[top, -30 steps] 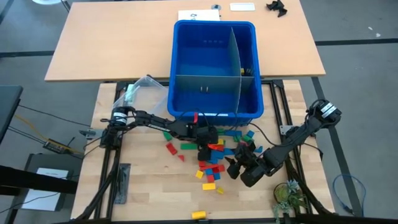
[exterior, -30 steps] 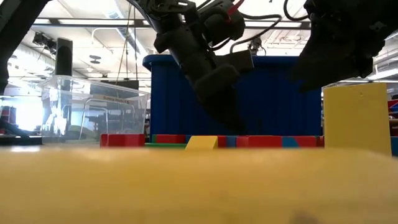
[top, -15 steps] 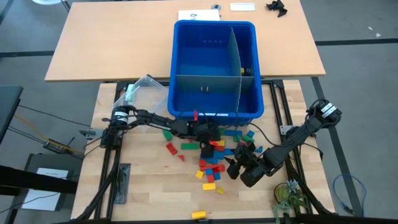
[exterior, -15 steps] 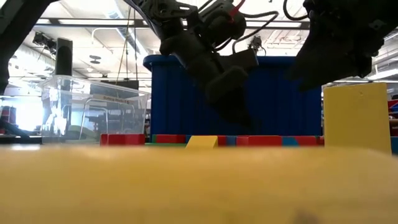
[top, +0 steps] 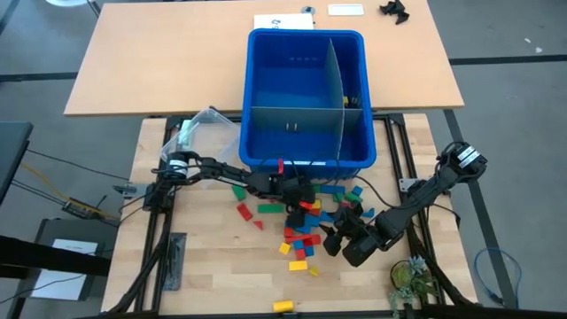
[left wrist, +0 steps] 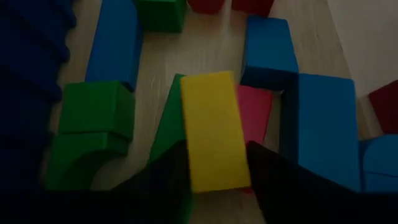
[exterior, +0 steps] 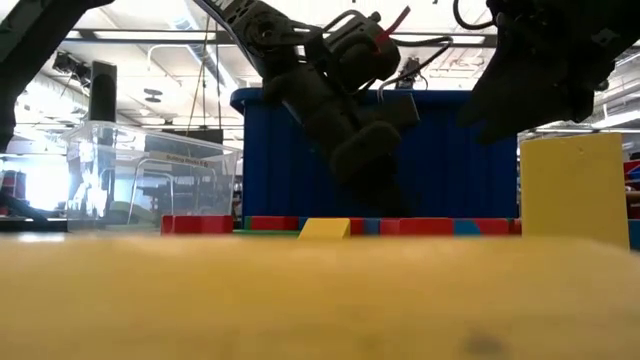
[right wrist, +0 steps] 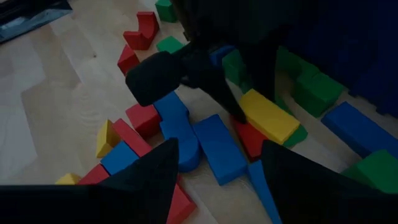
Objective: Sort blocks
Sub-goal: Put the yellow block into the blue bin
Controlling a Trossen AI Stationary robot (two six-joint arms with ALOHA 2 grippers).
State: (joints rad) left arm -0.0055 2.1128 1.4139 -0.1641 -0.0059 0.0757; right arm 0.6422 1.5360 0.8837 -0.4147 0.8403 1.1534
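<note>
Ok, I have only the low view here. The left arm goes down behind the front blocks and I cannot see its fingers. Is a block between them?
Observer: Yes. The left wrist view shows the left gripper with a yellow block between its fingers, one finger against each long side.
Operator: Does this block lie alone?
Observer: No. It rests partly over a green block and a red block.
Operator: And the right gripper?
Observer: The right gripper is open and empty, and it hovers above other blocks close by.
</note>
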